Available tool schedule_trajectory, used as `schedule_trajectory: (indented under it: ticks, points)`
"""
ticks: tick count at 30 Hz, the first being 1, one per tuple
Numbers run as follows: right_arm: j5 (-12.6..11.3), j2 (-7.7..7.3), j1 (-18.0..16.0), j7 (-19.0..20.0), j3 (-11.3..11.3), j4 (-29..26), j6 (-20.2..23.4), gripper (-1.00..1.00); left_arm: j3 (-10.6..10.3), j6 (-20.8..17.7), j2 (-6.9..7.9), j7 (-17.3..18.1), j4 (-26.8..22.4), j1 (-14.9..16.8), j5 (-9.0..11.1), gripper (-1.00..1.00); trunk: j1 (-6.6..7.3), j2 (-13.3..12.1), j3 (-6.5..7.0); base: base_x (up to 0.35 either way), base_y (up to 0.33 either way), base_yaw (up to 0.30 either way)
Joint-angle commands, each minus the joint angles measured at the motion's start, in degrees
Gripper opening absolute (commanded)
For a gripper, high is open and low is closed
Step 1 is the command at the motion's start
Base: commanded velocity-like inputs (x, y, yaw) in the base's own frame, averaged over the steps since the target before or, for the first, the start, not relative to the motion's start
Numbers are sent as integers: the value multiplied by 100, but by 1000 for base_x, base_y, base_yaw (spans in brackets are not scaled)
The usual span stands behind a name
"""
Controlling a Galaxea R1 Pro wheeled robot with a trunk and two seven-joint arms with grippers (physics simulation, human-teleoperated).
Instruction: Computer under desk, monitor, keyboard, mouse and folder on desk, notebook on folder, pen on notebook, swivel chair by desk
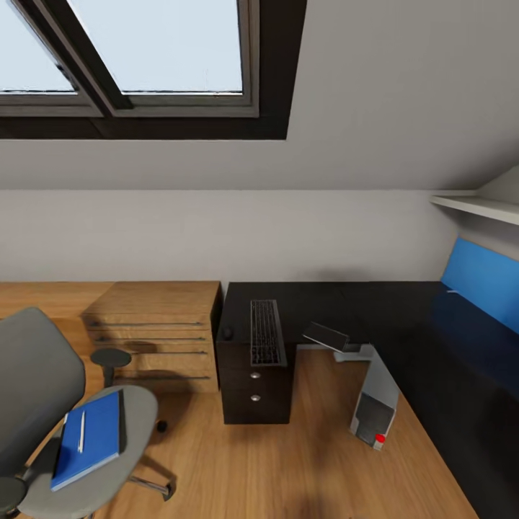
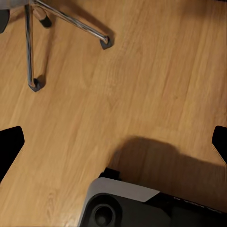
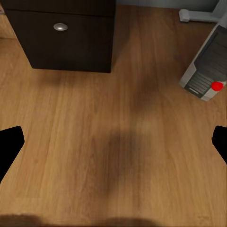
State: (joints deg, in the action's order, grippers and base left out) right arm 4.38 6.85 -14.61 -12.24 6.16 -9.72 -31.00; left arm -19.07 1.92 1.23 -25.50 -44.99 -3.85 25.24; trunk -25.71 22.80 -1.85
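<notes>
From the head camera: keyboard [image 1: 265, 332] and mouse [image 1: 228, 333] lying on the black desk [image 1: 346, 303], monitor [image 1: 326, 336] tipping off its edge, computer [image 1: 375, 408] standing on the floor; blue notebook [image 1: 88, 438] with pen [image 1: 81, 431] resting on the swivel chair [image 1: 43, 404].

Left wrist: looking down at chair legs [image 2: 71, 28], fingers [image 2: 9, 144] spreading wide, holding nothing.

Right wrist: facing 1 desk drawer [image 3: 64, 35] and the computer [image 3: 205, 71], fingers [image 3: 9, 146] likewise parting, gripping nothing.

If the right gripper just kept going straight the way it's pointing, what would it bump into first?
Most likely the bare wooden floor: the wrist view looks down on it between the open fingers. The dark drawer unit and computer tower lie off to the sides.
</notes>
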Motion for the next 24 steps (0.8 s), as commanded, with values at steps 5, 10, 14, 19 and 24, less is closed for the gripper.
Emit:
schedule_trajectory:
  ticks: [5,10,14,19,24]
  points:
    - [46,0,-6,-59,26,5,-3,100,-35,19,4,-49,-10,5,59,100,-7,11,-11,167,3,0]
    - [46,0,-6,-64,29,5,0,100,-39,19,1,-51,-10,6,52,100,-7,11,-11,17,0,0]
    - [46,0,-6,-62,28,5,-2,100,-43,21,0,-52,-12,6,46,100,-7,11,-11,3,0,0]
    - [39,-7,-6,-61,20,2,-3,100,-50,44,0,-40,-131,5,53,100,-7,11,-11,0,0,0]
    - [28,-4,-5,-68,7,-72,19,100,-81,12,-27,-27,-773,5,73,100,-7,11,-11,0,0,0]
